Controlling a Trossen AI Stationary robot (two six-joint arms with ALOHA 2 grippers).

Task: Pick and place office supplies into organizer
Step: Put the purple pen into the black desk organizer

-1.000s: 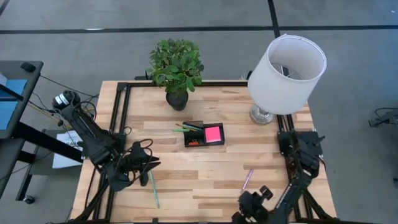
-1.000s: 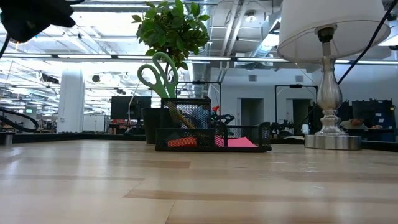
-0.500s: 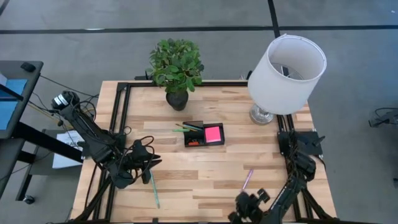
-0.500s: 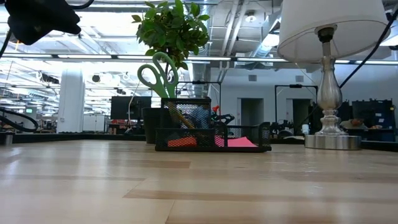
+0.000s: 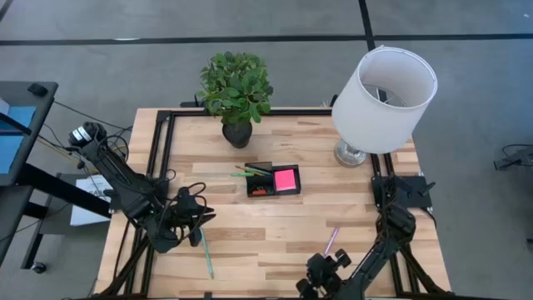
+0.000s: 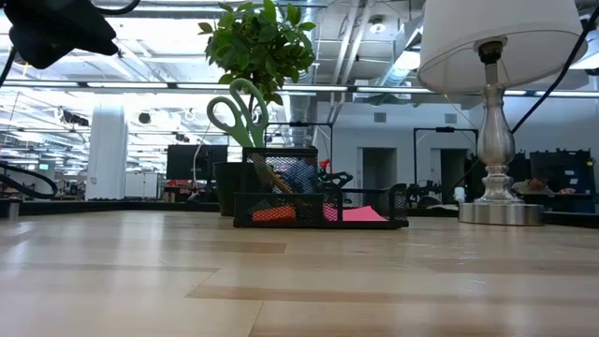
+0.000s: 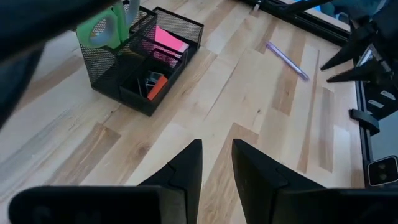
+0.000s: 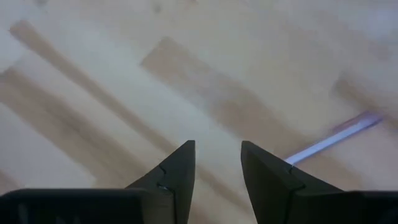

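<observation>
At the near edge of the worktop (image 5: 275,225), the right end effector (image 5: 321,275) hovers with its fingers parted and nothing between them, a purple pen (image 5: 331,240) lying just beyond it. Over the near left side, the left end effector (image 5: 196,218) stands equally parted and empty beside a teal pen (image 5: 206,254). Farther back, mid-table, sits the black organizer (image 5: 273,179) (pink sticky-note pad (image 5: 286,178) and green-handled scissors (image 6: 236,108) inside), before a potted plant (image 5: 236,92) and a lamp (image 5: 381,92).

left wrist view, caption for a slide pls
Open left tool above the table, facing the organizer and a purple pen.
</observation>
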